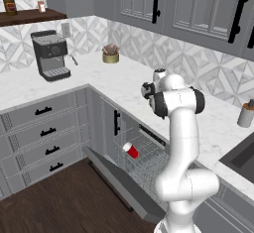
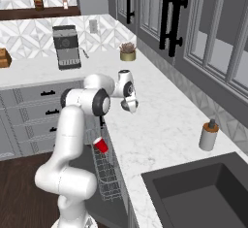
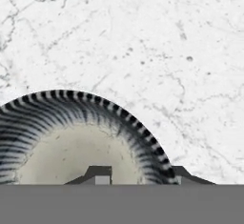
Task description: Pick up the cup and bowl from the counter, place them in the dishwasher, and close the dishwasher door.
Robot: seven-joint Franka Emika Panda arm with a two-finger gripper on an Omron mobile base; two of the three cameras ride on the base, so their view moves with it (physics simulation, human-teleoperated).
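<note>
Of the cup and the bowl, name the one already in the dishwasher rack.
The red cup lies tilted in the wire rack. The bowl sits on the marble counter, under the gripper.

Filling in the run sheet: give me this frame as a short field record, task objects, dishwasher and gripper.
cup: red cup lying tilted in the dishwasher rack
bowl: bowl on the counter, striped rim, pale inside
gripper: gripper down over the bowl, one fingertip inside the rim, one outside; grip not confirmed
dishwasher door: dishwasher door dropped open
task left: bowl into rack, close door
</note>
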